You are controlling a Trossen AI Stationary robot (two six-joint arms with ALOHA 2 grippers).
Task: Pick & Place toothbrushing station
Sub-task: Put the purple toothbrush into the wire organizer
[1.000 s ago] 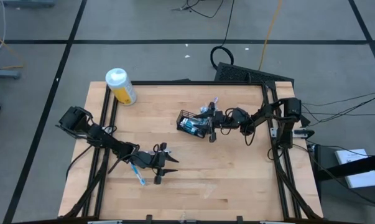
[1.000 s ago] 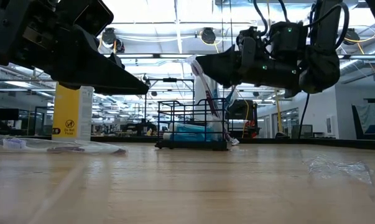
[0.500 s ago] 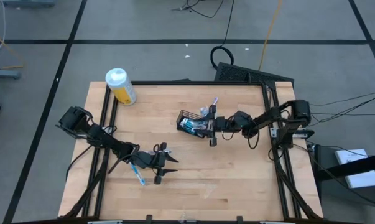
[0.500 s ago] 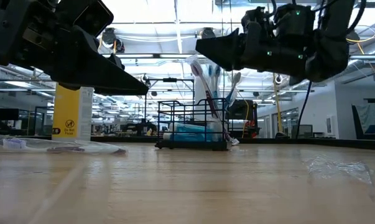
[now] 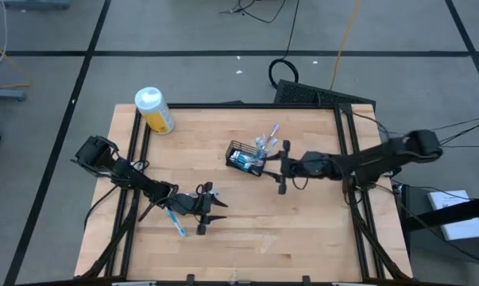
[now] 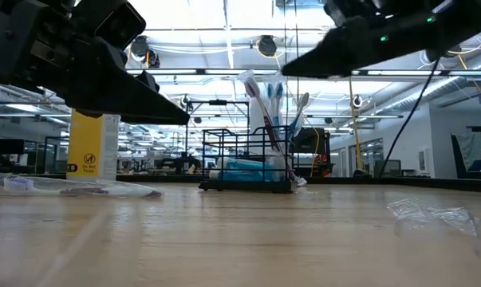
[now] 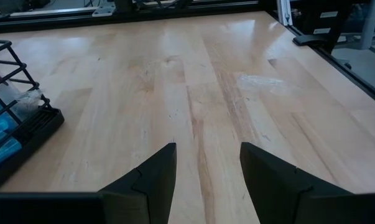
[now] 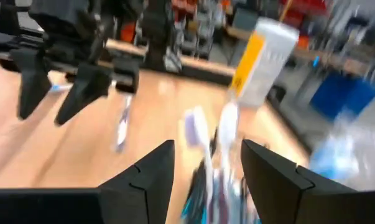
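Note:
The black wire-mesh basket (image 5: 243,157) stands on its base at the table's middle. Teal tubes lie in it, and white-and-blue toothbrushes (image 5: 267,143) stick up from its right end; they also show in the low view (image 6: 264,104). My right gripper (image 5: 269,165) is open and empty, up above the basket's right side, with the toothbrushes (image 8: 227,130) ahead of its fingers. My left gripper (image 5: 222,210) is open and empty at the near left, above the table. One toothbrush (image 5: 175,222) lies flat on the table beside it.
A yellow bottle with a white cap (image 5: 154,110) stands at the far left corner. A crumpled bit of clear wrap (image 6: 431,215) lies on the table's near right part. Bare wood lies between the left gripper and the basket (image 7: 13,124).
My right gripper has drawn back from the basket toward the table's right edge and gone up, its arm stretching out high. The toothbrushes stay standing in the basket, which has not moved.

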